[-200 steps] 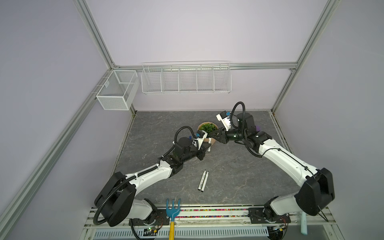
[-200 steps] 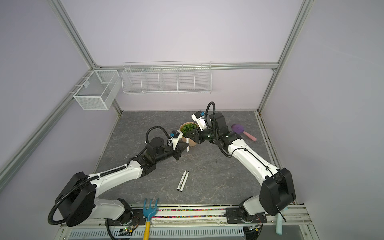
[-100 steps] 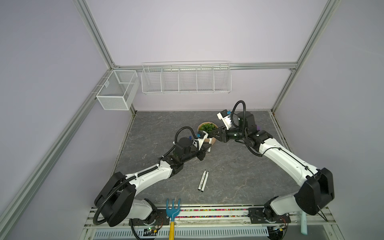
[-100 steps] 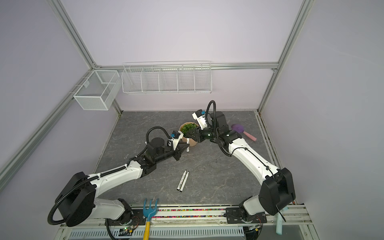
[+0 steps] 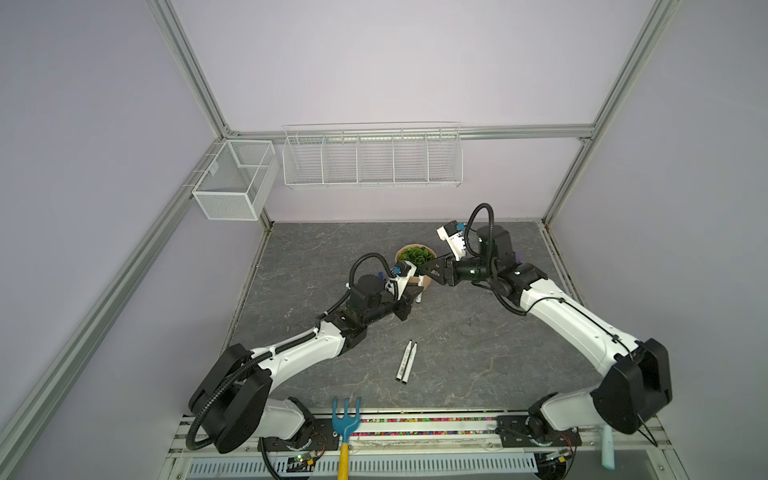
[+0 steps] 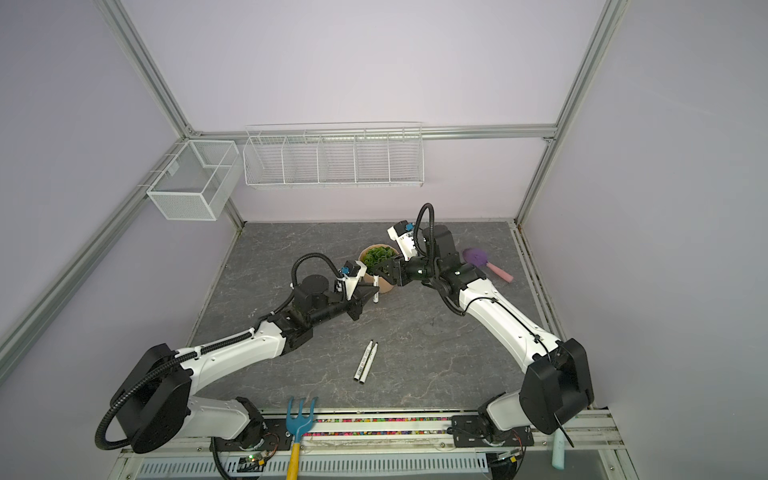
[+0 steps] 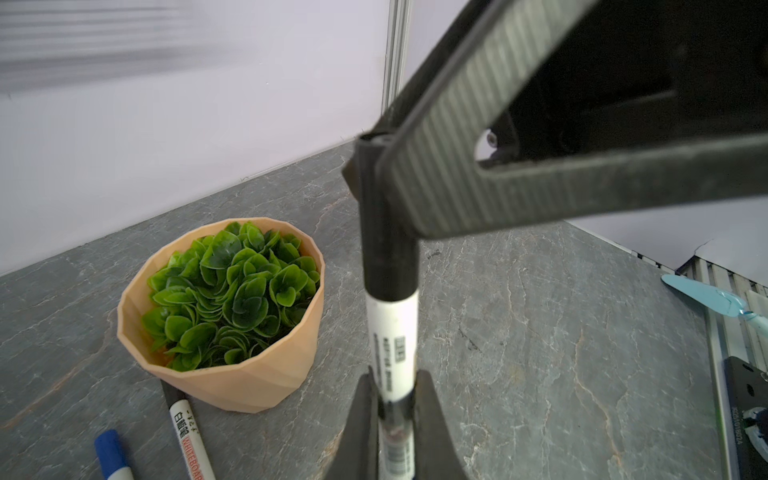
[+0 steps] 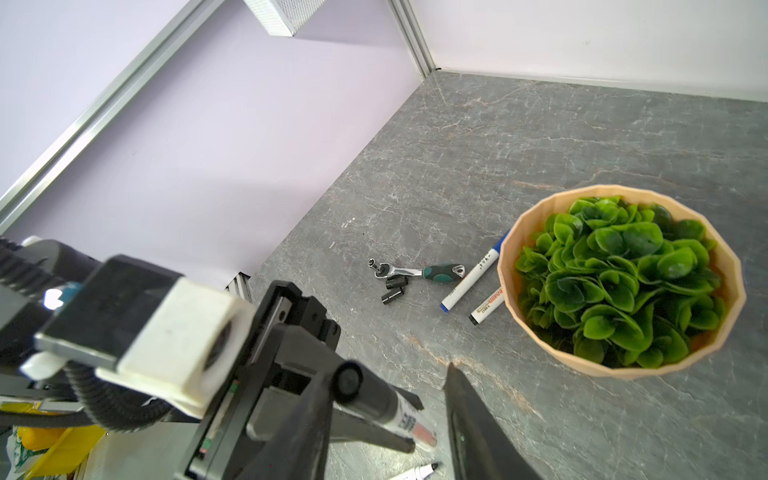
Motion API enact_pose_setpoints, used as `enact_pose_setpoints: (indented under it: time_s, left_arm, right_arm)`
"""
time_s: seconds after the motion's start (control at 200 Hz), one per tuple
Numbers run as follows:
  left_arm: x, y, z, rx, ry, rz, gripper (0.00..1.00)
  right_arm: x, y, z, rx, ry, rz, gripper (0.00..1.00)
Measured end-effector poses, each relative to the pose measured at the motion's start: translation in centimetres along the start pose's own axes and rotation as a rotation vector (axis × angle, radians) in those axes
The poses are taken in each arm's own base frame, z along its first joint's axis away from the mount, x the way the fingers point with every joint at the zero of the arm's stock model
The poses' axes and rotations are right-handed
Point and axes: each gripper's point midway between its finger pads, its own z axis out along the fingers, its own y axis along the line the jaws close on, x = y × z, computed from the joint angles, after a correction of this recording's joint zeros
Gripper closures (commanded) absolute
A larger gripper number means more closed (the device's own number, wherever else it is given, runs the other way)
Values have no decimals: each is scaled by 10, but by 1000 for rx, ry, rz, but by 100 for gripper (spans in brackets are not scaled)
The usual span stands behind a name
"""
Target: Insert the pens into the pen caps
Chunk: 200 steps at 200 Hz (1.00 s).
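Left wrist view tells it best. The left pincer (image 7: 395,380) is clamped tight on the lower barrel of a white pen (image 7: 392,328), holding it upright above the table (image 7: 561,332). A black cap (image 7: 386,232) sits over the pen's top end. To my eye that cap is pushed home, though I can't see the joint well enough to swear to it. The right pincer (image 5: 423,273) is at the cap with its jaws partway apart. In the right wrist view one finger lies alongside the cap and the other stands clear, so it grips nothing.

Just beside the potted plant (image 8: 619,278) lie a blue-capped pen (image 8: 469,278) and a black-capped pen (image 8: 486,309), both finished by the look of them. Towards the front of the table, in both top views, two bare pens (image 5: 406,361) lie side by side with their dark tips showing. Two loose caps (image 8: 392,297), both black, lie next to a green-handled wrench (image 8: 415,272), well apart from the bare pens.

So I'd reckon three of the five are seen to. What's left is to set the held pen down, then fetch each bare pen and a loose cap and press them together.
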Motion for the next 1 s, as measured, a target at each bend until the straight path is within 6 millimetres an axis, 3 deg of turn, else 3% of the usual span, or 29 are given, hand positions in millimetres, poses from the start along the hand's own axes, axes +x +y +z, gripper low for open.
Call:
enact_pose_setpoints:
  time_s: [0.645,1.0]
  left_arm:
    - [-24,-2,4,15,-52,-22,100]
    - [-32,-3,6,24,-69,-40,100]
  right_arm:
    - [3,2,4,-16,-3,-2,66]
    - [1,0,6,-4,-20,-5,84]
